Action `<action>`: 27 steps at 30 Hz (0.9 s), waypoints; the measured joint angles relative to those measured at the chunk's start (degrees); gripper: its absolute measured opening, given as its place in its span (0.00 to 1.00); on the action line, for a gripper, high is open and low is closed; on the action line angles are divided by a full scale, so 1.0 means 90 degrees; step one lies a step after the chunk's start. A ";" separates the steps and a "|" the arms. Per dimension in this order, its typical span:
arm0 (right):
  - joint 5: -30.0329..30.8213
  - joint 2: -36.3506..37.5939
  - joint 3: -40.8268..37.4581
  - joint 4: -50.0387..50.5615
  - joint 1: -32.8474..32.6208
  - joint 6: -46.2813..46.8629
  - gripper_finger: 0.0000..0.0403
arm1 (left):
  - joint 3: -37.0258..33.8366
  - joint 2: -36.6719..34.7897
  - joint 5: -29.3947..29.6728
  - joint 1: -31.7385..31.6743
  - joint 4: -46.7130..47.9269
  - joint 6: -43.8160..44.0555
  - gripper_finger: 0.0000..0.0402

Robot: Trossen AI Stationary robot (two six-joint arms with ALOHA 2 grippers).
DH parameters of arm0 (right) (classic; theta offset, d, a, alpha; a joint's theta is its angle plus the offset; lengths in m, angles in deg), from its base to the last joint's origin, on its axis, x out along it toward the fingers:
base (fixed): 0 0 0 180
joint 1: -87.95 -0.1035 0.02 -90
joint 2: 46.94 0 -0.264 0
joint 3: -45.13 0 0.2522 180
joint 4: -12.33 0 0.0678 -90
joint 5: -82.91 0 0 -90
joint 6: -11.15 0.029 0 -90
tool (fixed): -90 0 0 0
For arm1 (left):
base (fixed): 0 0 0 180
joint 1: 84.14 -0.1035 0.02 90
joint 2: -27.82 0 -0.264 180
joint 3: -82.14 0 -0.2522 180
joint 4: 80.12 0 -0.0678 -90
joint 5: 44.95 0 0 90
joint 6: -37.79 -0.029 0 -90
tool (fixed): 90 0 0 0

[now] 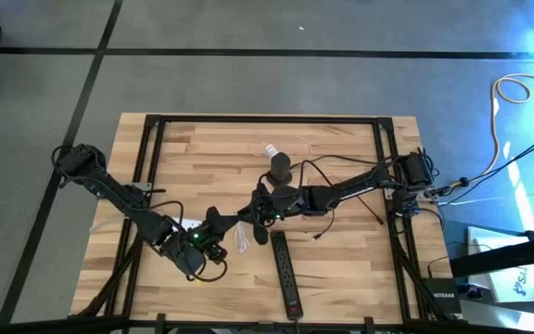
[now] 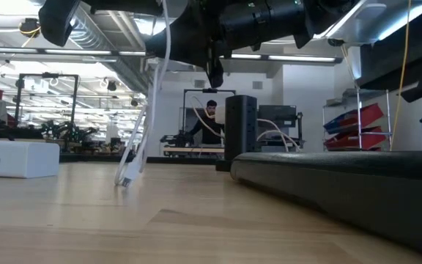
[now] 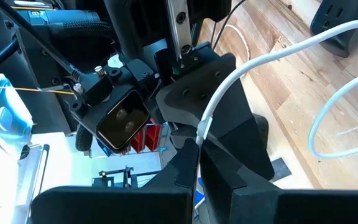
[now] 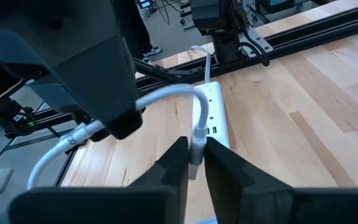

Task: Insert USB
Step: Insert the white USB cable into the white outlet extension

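Two dark arms work over one wooden desk (image 1: 341, 260), and their two hands meet near its middle. One white USB cable (image 4: 166, 94) runs between them. The left hand (image 3: 197, 149) is pressed together on the cable, pinching it a little way back from the end. The right hand (image 4: 194, 158) pinches the cable's plug (image 4: 197, 146) between its two dark fingers (image 4: 225, 168), with the plug pointing down toward the desk.

There are two power strips. One white power strip (image 4: 211, 118) lies on the desk just beyond the right hand, with its ports facing up; the plug hangs above its near end, apart from it. In the low view the same strip appears as a white block (image 2: 17, 158) at the left, and the cable's slack (image 2: 134, 154) dangles down to the desk top. One black power strip (image 1: 286, 274) lies lengthwise toward the front edge of the desk, near the hands but well clear of the plug.

No containers show on the desk. A black cable (image 1: 327, 199) loops across the wood beside the right arm. A person (image 2: 207, 121) sits far off in the room behind.
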 joint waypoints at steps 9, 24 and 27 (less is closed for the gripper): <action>-0.0002 0.0000 0.0000 0.0000 0.0000 -0.0005 0.12 | 0.0000 0.0000 0.0034 -0.0001 0.0002 -0.0112 0.00; 0.0029 0.0000 0.0000 0.0006 -0.0002 -0.0177 0.01 | 0.0000 0.0000 -0.0028 0.0005 -0.0086 -0.0003 0.01; 0.0029 0.0000 0.0000 0.0001 -0.0002 -0.0180 0.00 | 0.0015 -0.0020 -0.0025 0.0015 -0.0165 -0.0036 0.05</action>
